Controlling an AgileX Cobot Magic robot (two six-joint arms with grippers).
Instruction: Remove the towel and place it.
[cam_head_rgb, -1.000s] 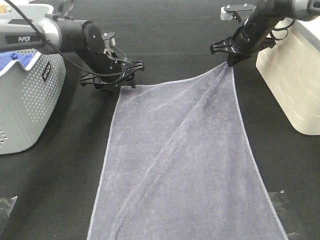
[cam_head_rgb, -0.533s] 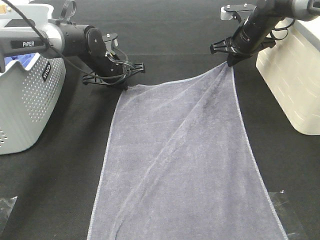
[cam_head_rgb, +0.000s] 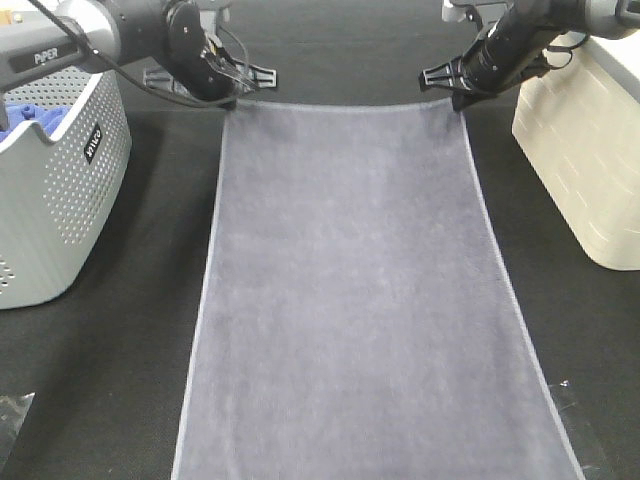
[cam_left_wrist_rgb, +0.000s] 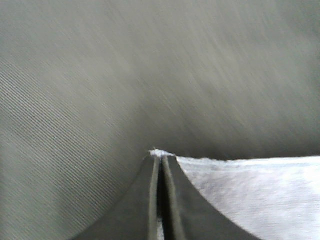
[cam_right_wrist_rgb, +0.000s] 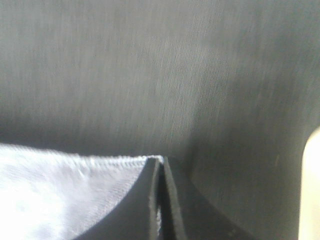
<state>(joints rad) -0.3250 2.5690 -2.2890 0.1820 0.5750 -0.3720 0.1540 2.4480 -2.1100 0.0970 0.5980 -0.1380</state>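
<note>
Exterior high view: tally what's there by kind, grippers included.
Cloths: 2 (towel, blue cloth)
Containers: 2 (grey basket, cream bin)
Grippers: 2 (left gripper, right gripper, each shut on a towel corner)
Total: 6

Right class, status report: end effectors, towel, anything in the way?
Left end effector shut on towel far corner. Right end effector shut on other far corner. Towel flat, far edge straight. Grey basket and cream bin beside it, apart.
</note>
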